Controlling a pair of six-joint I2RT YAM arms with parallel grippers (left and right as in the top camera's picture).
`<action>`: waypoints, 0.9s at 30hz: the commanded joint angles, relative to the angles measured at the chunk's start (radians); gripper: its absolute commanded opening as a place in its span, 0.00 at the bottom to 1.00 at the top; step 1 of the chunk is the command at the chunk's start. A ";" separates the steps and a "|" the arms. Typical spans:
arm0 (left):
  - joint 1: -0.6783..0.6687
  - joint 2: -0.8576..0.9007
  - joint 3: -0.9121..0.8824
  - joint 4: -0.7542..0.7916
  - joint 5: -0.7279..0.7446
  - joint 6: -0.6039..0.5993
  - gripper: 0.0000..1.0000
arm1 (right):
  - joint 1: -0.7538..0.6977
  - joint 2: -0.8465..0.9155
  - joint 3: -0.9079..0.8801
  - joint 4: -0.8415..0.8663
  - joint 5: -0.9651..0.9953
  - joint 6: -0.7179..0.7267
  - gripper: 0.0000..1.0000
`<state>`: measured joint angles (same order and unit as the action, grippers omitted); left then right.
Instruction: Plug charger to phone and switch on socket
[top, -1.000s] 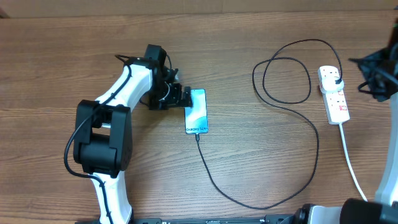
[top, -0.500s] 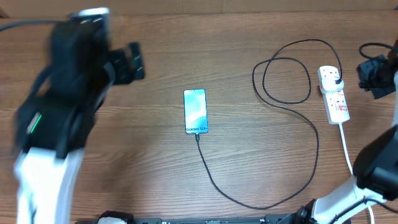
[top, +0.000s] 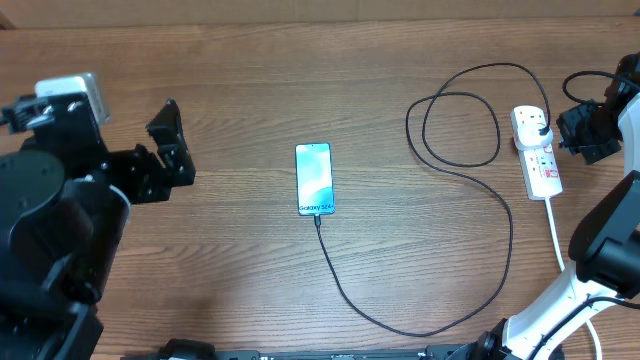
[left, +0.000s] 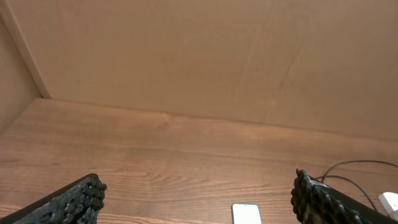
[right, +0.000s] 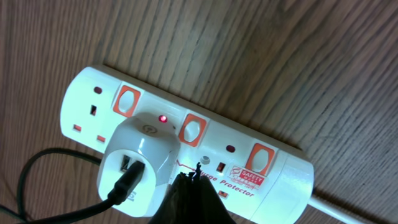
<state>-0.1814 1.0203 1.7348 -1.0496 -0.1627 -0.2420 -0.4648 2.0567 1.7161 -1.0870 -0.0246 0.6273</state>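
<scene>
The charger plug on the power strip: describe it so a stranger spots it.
Near the table's right edge lies a white power strip. The charger plug is the rounded white block on it, the only thing plugged in, trailing a black cable.

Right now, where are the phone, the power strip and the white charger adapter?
phone (top: 314, 175): overhead view, middle of its lit screen.
power strip (right: 289, 183): right wrist view, bare white end by the cord.
white charger adapter (right: 149, 146): right wrist view, its top face.
</scene>
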 joint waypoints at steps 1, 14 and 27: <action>-0.002 -0.014 -0.010 -0.002 -0.021 -0.017 1.00 | -0.002 0.019 0.002 0.000 0.031 -0.008 0.04; -0.002 -0.013 -0.011 -0.030 -0.021 -0.017 1.00 | -0.001 0.039 0.002 0.024 0.030 -0.008 0.04; -0.002 -0.013 -0.011 -0.295 -0.021 -0.017 1.00 | 0.001 0.048 0.002 0.043 0.010 -0.009 0.04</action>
<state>-0.1814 1.0080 1.7321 -1.3094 -0.1696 -0.2451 -0.4648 2.0953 1.7161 -1.0473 -0.0109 0.6243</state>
